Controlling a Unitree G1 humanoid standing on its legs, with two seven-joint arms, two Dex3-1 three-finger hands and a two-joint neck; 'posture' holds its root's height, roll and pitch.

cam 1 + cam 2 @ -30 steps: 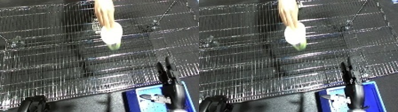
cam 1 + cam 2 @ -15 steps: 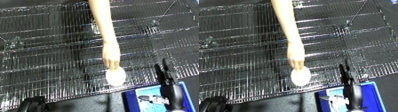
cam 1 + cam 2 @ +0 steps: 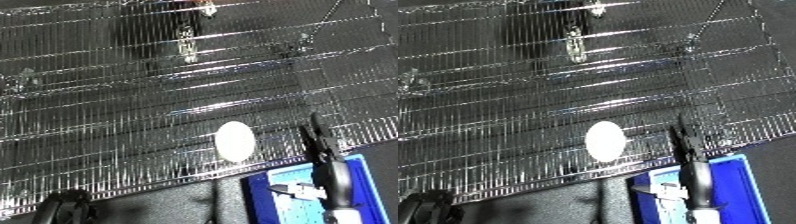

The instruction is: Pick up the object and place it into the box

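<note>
A white oval object (image 3: 235, 141) lies on the wire mesh table top (image 3: 133, 100), close to its front edge. Just right of it, my right hand (image 3: 324, 155) reaches up from the lower right with straight black fingers, holding nothing and apart from the object. It hangs over the blue bin (image 3: 740, 185), which sits below the table's front edge at the lower right. My left hand (image 3: 64, 209) is only a dark shape in the lower left corner.
At the far edge of the mesh, a person's fingertips (image 3: 206, 6) show at the top. Metal clips (image 3: 576, 44) stand on the mesh farther back. A dark floor lies in front of the table.
The person's arm carried the white object from the far side to the front of the mesh, let it go there and drew back to the top edge. My hands have hardly moved.
</note>
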